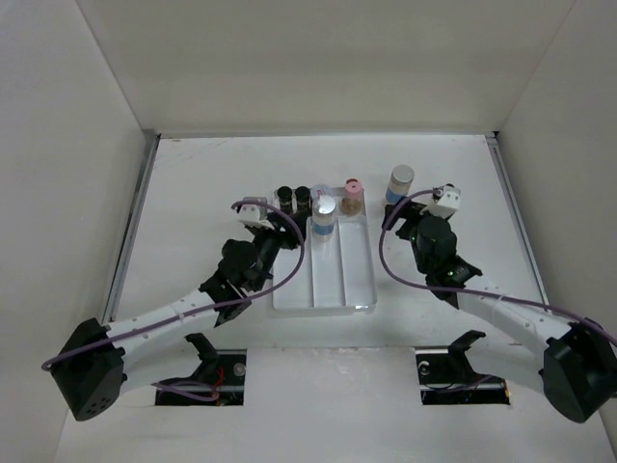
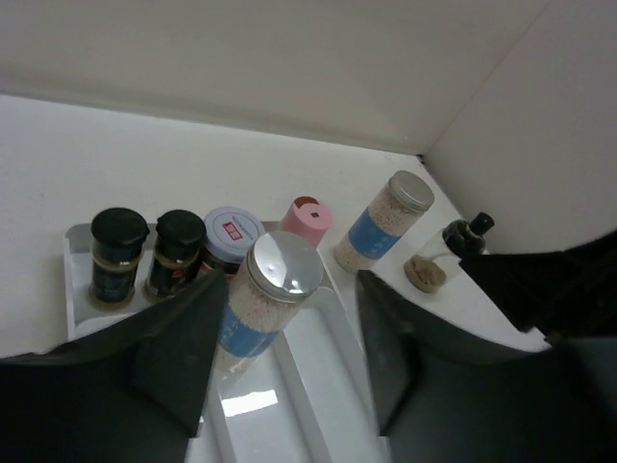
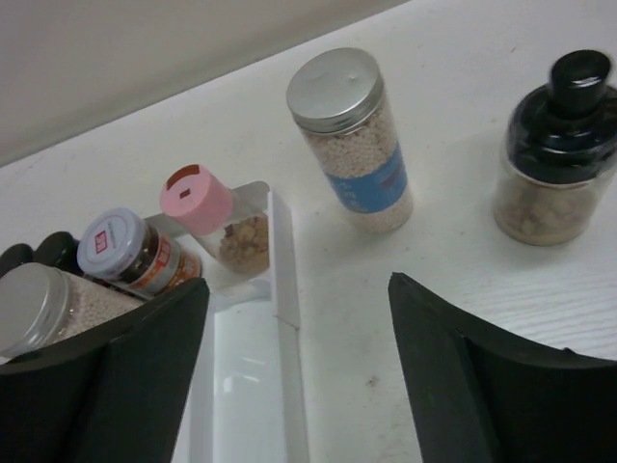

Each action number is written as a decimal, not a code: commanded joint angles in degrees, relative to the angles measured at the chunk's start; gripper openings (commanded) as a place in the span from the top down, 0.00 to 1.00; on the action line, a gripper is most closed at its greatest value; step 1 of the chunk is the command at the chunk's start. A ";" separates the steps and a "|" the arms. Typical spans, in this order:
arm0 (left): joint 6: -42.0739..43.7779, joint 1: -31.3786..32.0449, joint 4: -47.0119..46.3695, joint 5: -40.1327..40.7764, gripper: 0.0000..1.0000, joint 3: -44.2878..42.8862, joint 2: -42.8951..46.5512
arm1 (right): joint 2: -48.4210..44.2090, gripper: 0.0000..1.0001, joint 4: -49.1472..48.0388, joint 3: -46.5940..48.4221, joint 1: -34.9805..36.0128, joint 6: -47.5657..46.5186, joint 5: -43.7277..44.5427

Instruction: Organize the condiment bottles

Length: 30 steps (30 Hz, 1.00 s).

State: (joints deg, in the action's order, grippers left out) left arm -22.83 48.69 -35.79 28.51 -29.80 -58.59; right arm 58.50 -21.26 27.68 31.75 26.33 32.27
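Observation:
A white divided tray (image 1: 324,289) holds the condiment bottles at its far end. These are two black-capped bottles (image 2: 120,253) (image 2: 179,249), a white-lidded jar (image 2: 231,234), a pink-capped bottle (image 2: 307,219) and a pale grey-lidded cylinder (image 2: 266,299). That cylinder stands upright beyond the fingertips of my left gripper (image 2: 289,280). A second pale cylinder (image 3: 352,135) and a dark black-capped bottle (image 3: 557,145) stand on the table right of the tray. My right gripper (image 3: 297,289) hangs open above the table right of the tray, empty.
White walls enclose the table (image 1: 212,174) on three sides. The tray's near half (image 1: 337,280) holds no bottles. Both arms reach in from the near edge, one on each side of the tray.

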 commanded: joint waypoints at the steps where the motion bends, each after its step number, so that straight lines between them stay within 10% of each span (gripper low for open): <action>1: -0.02 0.22 -9.28 -6.00 0.53 5.44 1.63 | 3.54 0.09 4.01 6.84 -1.20 -1.98 -5.11; 5: -1.95 2.50 -14.73 -7.24 0.56 9.84 0.24 | 7.41 0.00 7.63 12.47 -3.92 -2.24 -5.55; 21: -3.45 7.17 -30.21 -2.24 0.00 18.37 -3.73 | 28.15 0.00 17.47 34.09 -11.49 -7.16 -8.80; 30: -3.54 7.34 -31.18 -1.09 0.00 18.82 -5.04 | 36.86 0.03 17.13 40.26 -12.89 -9.28 -7.84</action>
State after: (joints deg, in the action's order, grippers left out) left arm -25.82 55.64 -62.50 26.48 -11.20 -62.92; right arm 94.59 -3.01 65.28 19.79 18.24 23.94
